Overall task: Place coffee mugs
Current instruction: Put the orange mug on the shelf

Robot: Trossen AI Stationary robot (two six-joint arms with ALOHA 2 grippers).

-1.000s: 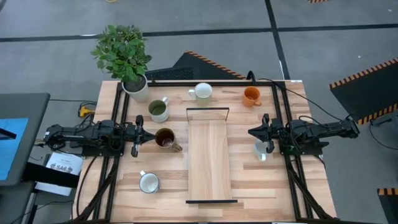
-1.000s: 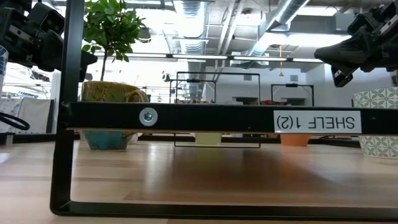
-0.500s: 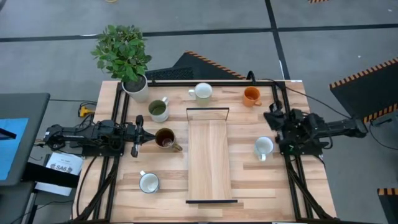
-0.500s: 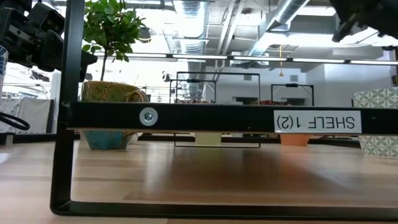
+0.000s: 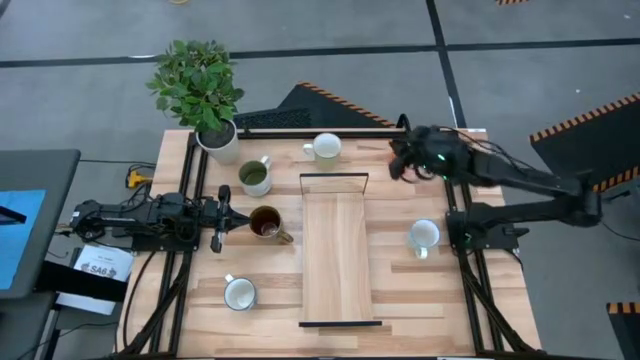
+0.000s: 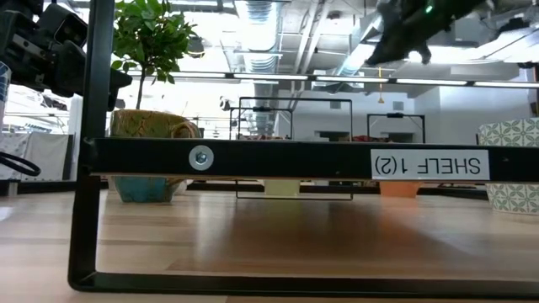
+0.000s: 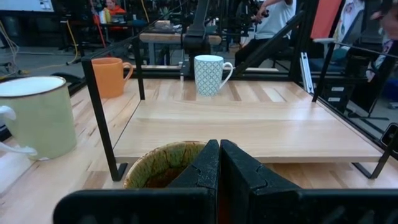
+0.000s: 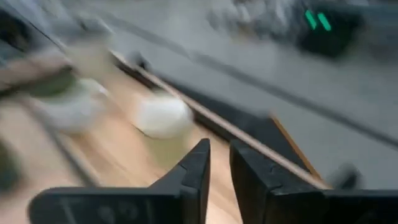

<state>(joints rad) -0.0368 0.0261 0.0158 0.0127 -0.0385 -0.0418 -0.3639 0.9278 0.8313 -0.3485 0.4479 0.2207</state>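
Note:
Six mugs stand on their bases on the table. In the high view they are the white mug (image 5: 324, 147) and olive green mug (image 5: 255, 176) near the far edge, the dark brown mug (image 5: 265, 222), a white mug (image 5: 239, 293) near the front, and a pale patterned mug (image 5: 423, 237) on the right. The orange mug (image 6: 397, 189) (image 7: 109, 76) is hidden in the high view under my right gripper (image 5: 398, 162), which hangs high above it (image 6: 400, 38) with a narrow gap between its fingers (image 8: 219, 168). My left gripper (image 5: 220, 222) is shut, just left of the dark brown mug (image 7: 163, 167).
A wooden shelf board in a black metal frame (image 5: 340, 250) lies along the middle of the table, labelled SHELF 1(2) (image 6: 429, 165). A potted plant (image 5: 205, 95) stands at the far left corner. Black rails (image 5: 190, 180) run along both table sides.
My right arm has risen from beside the patterned mug at the right edge. It has swung toward the far edge and stretched out over the orange mug. The patterned mug now stands uncovered in the high view. No mug has moved.

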